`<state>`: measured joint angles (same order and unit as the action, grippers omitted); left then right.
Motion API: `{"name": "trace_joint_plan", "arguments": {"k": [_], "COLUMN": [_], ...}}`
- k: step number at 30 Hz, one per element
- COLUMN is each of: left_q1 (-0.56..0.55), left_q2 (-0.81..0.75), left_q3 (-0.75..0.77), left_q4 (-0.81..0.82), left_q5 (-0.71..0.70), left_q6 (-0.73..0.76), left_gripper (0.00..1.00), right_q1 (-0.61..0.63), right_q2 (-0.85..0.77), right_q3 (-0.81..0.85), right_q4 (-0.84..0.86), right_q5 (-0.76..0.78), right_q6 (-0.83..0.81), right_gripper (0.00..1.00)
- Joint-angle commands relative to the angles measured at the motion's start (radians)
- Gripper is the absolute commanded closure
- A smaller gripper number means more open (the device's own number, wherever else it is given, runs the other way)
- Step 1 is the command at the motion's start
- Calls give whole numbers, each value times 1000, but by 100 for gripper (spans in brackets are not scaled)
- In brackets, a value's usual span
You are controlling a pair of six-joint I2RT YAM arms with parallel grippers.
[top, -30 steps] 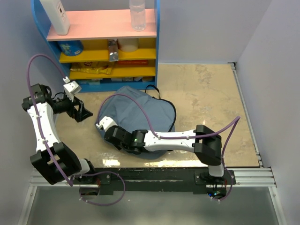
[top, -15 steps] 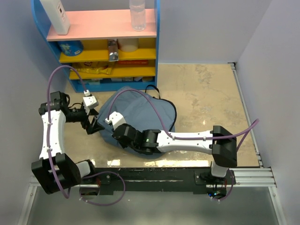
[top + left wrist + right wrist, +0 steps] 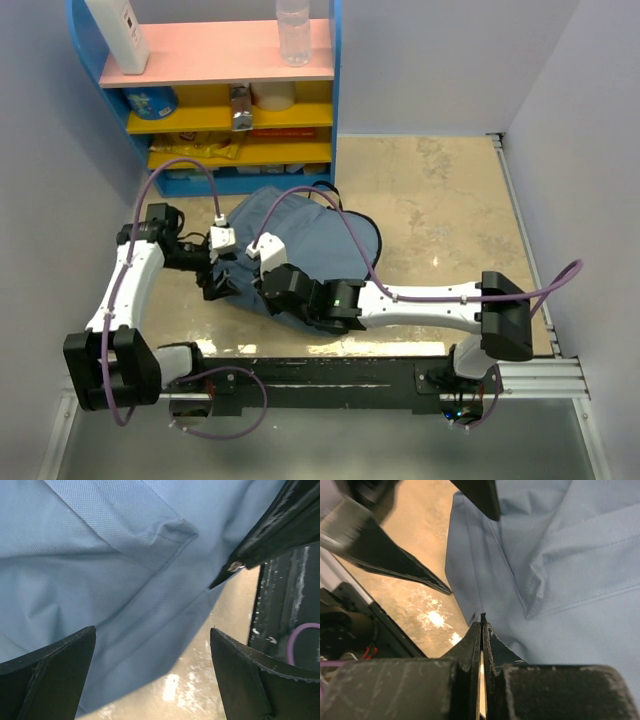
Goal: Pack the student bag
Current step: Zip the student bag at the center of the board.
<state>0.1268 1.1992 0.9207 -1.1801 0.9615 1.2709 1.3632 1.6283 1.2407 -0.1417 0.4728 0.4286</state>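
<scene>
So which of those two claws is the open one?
The left claw, at the near-left edge of the blue bag: its two fingers stand wide apart over the fabric. The right claw beside it has its fingers pressed together.

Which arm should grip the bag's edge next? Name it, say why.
Left. The left gripper is wide open, the edge of the student bag right before its gap. The right gripper is shut and would likely need opening.

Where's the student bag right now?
In the top view the student bag lies on the table left of centre, just in front of the blue shelf unit, with the open left gripper at its near-left edge.
</scene>
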Motion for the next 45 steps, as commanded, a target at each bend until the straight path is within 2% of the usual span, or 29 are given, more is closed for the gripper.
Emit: {"name": "trace_joint_plan", "arguments": {"k": [1, 8, 9, 16, 18, 19, 20, 22, 27, 31, 38, 43, 45], "left_q1": [-52, -118, -153, -191, -197, -196, -197, -196, -197, -197, -187, -188, -188], "left_q2": [-13, -23, -26, -44, -40, -32, -26, -23, -30, -55, -249, -238, -207], "left_q3": [-16, -49, -51, -79, -75, -65, -53, -28, -45, -1, 62, 49, 12], "left_q4": [160, 261, 261, 255, 231, 206, 115, 48, 62, 57, 68, -107, -107], "left_q5": [6, -13, -17, -3, 9, 16, 20, 31, 52, 46, 22, 72, 88], "left_q6": [-48, -116, -117, -33, -1, 66, 120, 204, 196, 145, 38, 186, 193], "left_gripper": [0, 0, 0, 0, 0, 0, 0, 0, 0, 11, 5, 4, 4], "right_q1": [11, 31, 33, 34, 33, 34, 34, 34, 34, 33, 33, 33, 33], "right_q2": [-79, -91, -97, -143, -150, -148, -151, -156, -165, -156, -154, -168, -171], "right_q3": [32, 60, 62, 49, 34, 29, 19, 6, -9, -14, -27, -46, -47], "right_q4": [134, 139, 137, 137, 137, 137, 137, 137, 174, 165, 179, 195, 200], "right_q5": [18, 24, 29, 70, 73, 76, 76, 76, 82, 81, 72, 73, 73], "right_q6": [41, 42, 41, 42, 48, 55, 58, 68, 71, 75, 82, 84, 84], "right_gripper": [100, 100, 100, 100, 100, 100, 100, 100, 100, 100, 100, 100, 100]}}
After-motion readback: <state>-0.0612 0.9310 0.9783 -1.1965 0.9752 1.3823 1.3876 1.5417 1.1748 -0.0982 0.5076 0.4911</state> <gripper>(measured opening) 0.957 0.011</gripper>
